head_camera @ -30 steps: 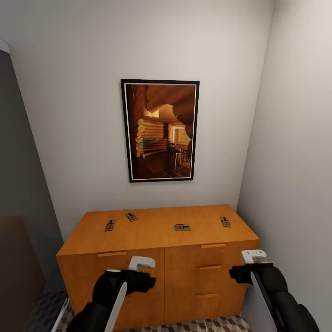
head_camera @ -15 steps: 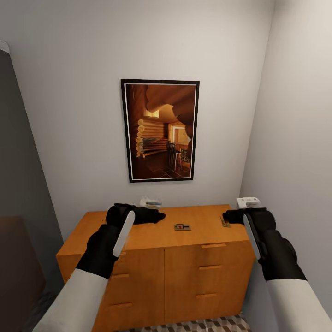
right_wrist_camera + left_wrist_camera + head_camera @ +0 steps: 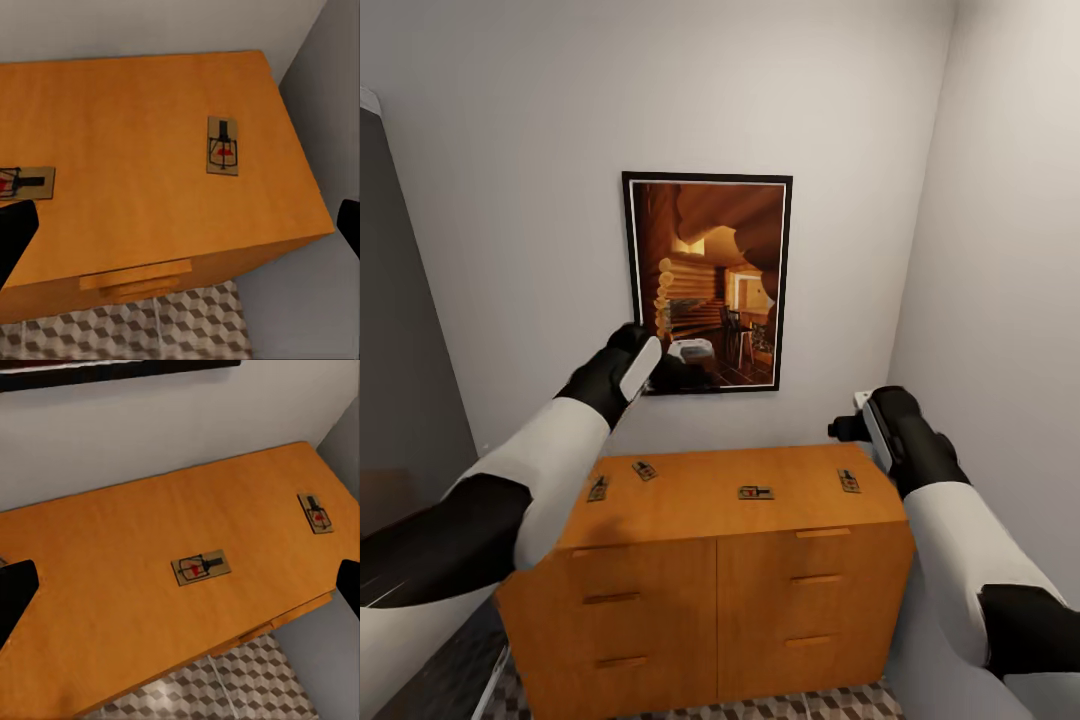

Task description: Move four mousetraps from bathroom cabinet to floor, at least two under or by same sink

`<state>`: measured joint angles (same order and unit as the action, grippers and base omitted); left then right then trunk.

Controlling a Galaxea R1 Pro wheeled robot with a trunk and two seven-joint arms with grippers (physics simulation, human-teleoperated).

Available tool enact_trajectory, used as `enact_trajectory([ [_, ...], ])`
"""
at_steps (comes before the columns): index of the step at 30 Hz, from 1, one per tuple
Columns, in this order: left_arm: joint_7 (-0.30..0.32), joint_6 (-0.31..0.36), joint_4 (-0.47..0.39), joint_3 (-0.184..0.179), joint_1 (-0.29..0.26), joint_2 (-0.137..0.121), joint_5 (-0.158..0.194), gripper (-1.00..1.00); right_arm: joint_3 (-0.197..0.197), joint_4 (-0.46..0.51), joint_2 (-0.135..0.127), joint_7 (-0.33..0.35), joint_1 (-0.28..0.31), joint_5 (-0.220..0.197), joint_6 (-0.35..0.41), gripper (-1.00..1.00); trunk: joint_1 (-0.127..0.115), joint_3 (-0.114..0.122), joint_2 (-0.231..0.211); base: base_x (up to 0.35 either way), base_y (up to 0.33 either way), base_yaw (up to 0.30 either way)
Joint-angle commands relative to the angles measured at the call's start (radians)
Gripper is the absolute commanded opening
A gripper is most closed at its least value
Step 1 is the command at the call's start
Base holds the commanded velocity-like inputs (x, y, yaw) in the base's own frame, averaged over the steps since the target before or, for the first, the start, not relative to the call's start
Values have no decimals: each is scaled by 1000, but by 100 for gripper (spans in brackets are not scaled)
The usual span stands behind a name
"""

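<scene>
Four mousetraps lie flat and well apart on the orange-brown cabinet top. The left gripper and right gripper hover above, jaws spread, empty. Each trap looks light, stiff and thin: pinch its board's long edges, clear of the wire.

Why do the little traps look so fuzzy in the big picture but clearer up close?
In the head view the mousetraps are far and tiny, so they blur on the cabinet; the left wrist view shows one larger, with its red spot clear; the right wrist view shows another sharply. Lighting is mostly soft, with some glare on the floor tiles.
</scene>
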<state>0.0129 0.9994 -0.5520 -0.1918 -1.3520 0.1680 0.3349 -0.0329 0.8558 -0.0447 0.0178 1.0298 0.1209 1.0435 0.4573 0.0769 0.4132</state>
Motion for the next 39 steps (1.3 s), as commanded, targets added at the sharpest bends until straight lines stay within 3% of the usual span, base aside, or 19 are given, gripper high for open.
enact_trajectory([
  [1, 1, -13, 47, -3, -33, -1, 1, 100, 0, -45, 1, -1, 21, 6, -10, 100, 0, -1, 1, 0, 0, 0],
  [3, 1, -48, 128, -3, -83, -3, 0, 100, 0, -133, 5, -8, 55, 10, -54, 100, 0, -1, 1, 0, 0, 0],
  [4, 1, -48, 128, -3, -83, -3, 0, 100, 0, -133, 5, -8, 55, 10, -54, 100, 0, -1, 1, 0, 0, 0],
  [7, 1, -101, 229, -5, -127, -6, -13, 100, 0, -252, 9, -26, 91, 18, -124, 100, 0, -1, 1, 0, 0, 0],
  [13, -2, -208, 345, -12, -161, -14, -71, 100, 0, -410, 26, -79, 119, 32, -241, 100, 0, -1, 1, 0, 0, 0],
  [19, -12, -258, 382, -13, -169, -18, -99, 100, -2, -459, 36, -124, 125, 33, -289, 100, 0, -1, 1, 0, 0, 0],
  [39, -15, -284, 463, -11, -173, -18, -111, 100, -11, -484, 42, -154, 129, 28, -396, 100, 0, -1, 1, 0, 0, 0],
])
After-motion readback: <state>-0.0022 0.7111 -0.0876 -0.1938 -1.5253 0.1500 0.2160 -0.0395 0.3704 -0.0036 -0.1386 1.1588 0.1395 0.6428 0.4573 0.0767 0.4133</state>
